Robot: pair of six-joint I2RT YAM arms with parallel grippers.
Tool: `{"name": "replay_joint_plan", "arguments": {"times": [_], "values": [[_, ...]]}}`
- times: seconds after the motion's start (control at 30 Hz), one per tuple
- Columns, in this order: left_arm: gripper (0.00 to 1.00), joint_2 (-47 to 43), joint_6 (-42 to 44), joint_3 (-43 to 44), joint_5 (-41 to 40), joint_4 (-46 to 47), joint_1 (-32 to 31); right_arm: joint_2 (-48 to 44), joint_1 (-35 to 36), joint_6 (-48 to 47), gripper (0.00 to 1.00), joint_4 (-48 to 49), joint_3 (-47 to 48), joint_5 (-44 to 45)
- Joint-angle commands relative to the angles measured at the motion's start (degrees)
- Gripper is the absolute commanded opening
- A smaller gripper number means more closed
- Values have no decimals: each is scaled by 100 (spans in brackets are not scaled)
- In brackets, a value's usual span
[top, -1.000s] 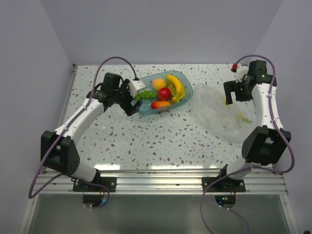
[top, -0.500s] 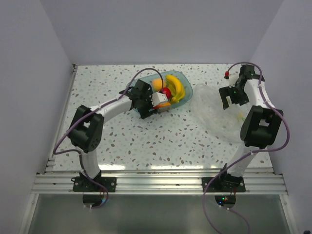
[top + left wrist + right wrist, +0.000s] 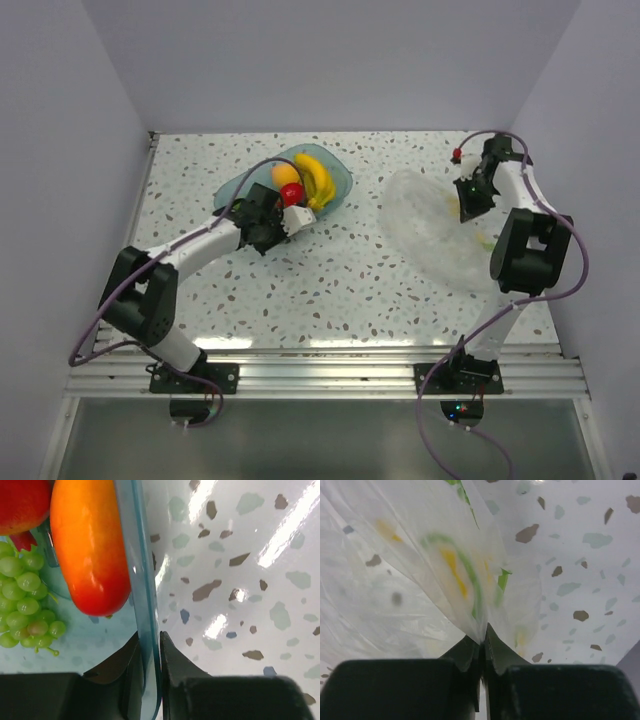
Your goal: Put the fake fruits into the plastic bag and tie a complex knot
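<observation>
The left claw (image 3: 150,644) pinches the rim of the teal see-through oval tray (image 3: 134,555) holding the glossy plastic fake fruits (image 3: 90,550); the right claw (image 3: 482,636) nips a fold of the thin clear plastic bag (image 3: 420,580). Best, I think: lift the bag mouth open, then tip slowly.

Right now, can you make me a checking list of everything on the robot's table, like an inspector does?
Surface: speckled table, shiny.
Job's things: banana, orange, apple, grapes and orange-red piece all lie in the tray; plastic bag lies crumpled on the right, no fruit seen inside.
Clutter: teal tray, nothing else seen.
Grippers: left gripper shut on the tray's rim; right gripper pinching a fold of the bag.
Cables: purple cables loop along both arms.
Surroundings: plain walls; metal rail at the near edge.
</observation>
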Motion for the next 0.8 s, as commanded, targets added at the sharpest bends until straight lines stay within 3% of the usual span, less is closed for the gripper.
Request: {"name": "replay_joint_plan", "arguments": {"times": [0.0,0.1,0.17,0.23,0.27,0.37,0.53,0.77], "values": [[0,-565,-795,-261,173,-372,352,-352,212,191,0,-248,105,-702],[0,-1074,-840,-559,342,-663,537,-563,327,375,0,-432,-36,-1237],[7,-1357,-586,-805,447,-882,538,-695,432,577,0,-451,-246,-1476],[31,-1674,-367,-911,482,-1076,538,-897,564,840,0,-381,-518,-1705],[53,-1849,-296,-912,517,-1155,546,-968,608,937,0,-319,-606,-1749],[79,-2218,-339,-719,737,-1217,634,-1223,687,1306,0,-126,-958,-2004],[84,-2369,-1154,45,1036,-822,775,-1565,749,2061,0,383,-1538,-1961],[80,-1528,-2342,459,1203,408,766,-1882,749,2581,0,797,-1952,-1705]]}}
